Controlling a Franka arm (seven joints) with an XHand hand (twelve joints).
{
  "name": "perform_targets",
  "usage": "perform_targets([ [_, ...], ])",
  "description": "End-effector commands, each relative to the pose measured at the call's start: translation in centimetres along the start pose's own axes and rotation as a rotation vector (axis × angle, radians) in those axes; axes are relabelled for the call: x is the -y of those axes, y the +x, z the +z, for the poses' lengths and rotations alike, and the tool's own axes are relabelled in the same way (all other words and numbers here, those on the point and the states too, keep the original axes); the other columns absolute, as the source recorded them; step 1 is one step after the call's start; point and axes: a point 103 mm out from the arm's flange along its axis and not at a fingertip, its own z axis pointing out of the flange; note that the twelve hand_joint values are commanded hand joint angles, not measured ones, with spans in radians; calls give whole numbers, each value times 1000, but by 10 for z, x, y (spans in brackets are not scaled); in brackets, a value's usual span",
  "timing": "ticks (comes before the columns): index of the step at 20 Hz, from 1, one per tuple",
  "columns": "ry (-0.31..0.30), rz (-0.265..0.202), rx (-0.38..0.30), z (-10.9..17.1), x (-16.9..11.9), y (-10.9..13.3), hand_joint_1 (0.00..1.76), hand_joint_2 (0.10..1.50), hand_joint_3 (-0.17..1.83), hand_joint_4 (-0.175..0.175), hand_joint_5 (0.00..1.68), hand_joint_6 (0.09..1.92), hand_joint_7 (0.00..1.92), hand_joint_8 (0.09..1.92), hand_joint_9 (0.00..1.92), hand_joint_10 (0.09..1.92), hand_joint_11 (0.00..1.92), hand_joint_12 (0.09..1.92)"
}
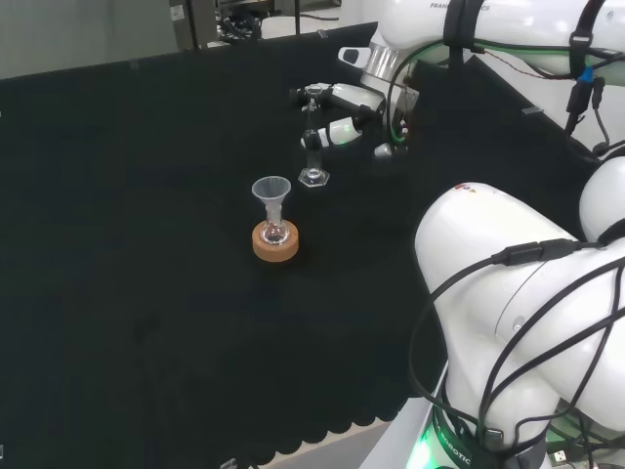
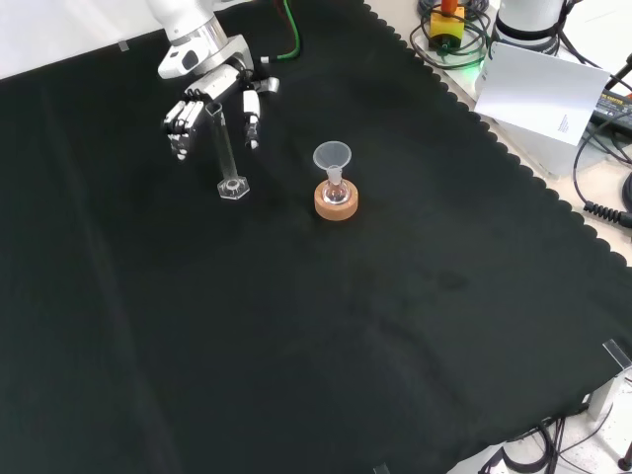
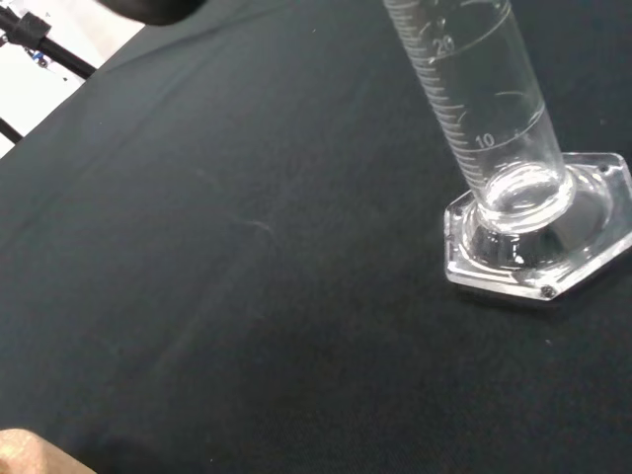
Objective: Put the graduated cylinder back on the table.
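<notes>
Cloth [image 2: 395, 326] black, covers the whole bench, scalloped edge along the near side in head view and the right side in front view. Arm [image 1: 518, 293] white, big links filling the right of head view, cables strapped over them; forearm reaches across to the far middle of the cloth.

Hand [image 2: 202, 104] black and white, comes in from the top left in front view. Fingers [image 2: 180, 123] hang relaxed, spread, pointing down at the cloth; thumb [image 2: 252, 123] sits on the other side. Cylinder top is in the gap between fingers and thumb. Nothing curled round it, nothing pinching as far as front view shows, so hand reads as released, fingers slack. Contact with the tube rim: can't tell.

Cylinder [image 2: 228, 158] clear, graduated, upright, hex foot flat on the cloth. Wrist view confirms: foot [image 3: 538, 242] sits flush on the fabric, scale marks up the tube, no liquid visible. In front view it stands left of the cork ring, near but apart. In head view it stands behind and slightly right of the ring.

Cork ring [image 2: 336, 200] round, tan, lies flat mid-cloth. Small flask [image 1: 275, 233] seated in it, clear, hard to read. Funnel [image 2: 332, 158] clear, stuck in the flask neck, mouth up, upright.

A tan corner [image 3: 25, 454] at one edge of wrist view, can't identify.
</notes>
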Motion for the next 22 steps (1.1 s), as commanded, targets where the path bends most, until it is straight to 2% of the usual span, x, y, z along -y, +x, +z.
perform_targets([
  [1,-24,52,20,-14,12,1,633,848,-167,-36,185,87,4,423,379,87,2,1410],
  [4,-35,84,36,-26,19,2,628,841,-159,-37,146,87,0,279,322,87,0,1371],
  [8,-72,128,60,-41,30,5,623,836,-155,-40,134,87,0,229,301,87,0,1357],
  [14,-132,191,98,-71,58,16,628,836,-137,-48,147,87,0,287,320,87,0,1337],
  [22,-174,225,176,-119,100,58,655,847,-118,-48,163,87,0,372,354,87,0,1362],
])
